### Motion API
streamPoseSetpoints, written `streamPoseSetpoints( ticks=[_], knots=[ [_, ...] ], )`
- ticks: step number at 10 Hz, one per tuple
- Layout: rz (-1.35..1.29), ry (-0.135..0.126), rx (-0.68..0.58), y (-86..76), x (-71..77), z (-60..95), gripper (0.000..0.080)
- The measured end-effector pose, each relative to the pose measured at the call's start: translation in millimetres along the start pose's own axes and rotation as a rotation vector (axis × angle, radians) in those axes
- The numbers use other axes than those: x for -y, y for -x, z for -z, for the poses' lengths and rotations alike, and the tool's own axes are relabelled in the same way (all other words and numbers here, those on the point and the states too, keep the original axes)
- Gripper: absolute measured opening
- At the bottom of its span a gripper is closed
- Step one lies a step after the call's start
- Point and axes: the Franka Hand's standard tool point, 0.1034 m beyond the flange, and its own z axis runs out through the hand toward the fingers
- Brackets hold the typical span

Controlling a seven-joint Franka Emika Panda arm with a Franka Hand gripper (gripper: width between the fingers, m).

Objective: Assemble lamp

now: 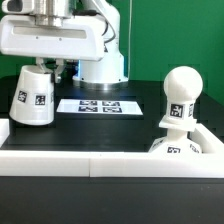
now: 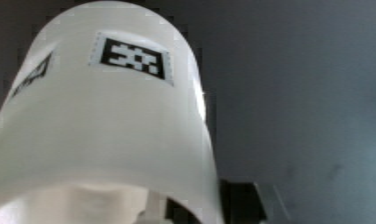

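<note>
Lamp shade (image 1: 33,96) upright, black table (image 1: 130,125)

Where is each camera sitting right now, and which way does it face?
Exterior view: off the arm, low at the table's edge, facing the shade, marker board and bulb; the arm's wrist shows above the shade.
Wrist view: on the wrist, looking along the shade at close range; a dark part of the jaws shows.
Shared: the shade.

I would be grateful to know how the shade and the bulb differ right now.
The shade is a truncated cone; the bulb has a round head on a stem. The shade sits under the tool at the exterior view's left; the bulb stands alone at the right. Both are white, tagged and upright.
</note>
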Motion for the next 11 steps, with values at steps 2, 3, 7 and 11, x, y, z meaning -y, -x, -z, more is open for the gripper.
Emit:
streamPoseSetpoints(
  ticks=[2, 3, 7, 11],
  knots=[
    [-0.063, -0.042, 0.008, -4.2, 34.3, 22.4, 0.0044],
    [-0.102, -0.061, 0.007, -9.3, 49.1, 33.2, 0.0044],
    [-0.115, -0.066, -0.012, -23.4, 76.2, 49.5, 0.0045],
    [-0.155, -0.076, -0.028, -29.3, 100.7, 60.7, 0.0045]
  ],
)
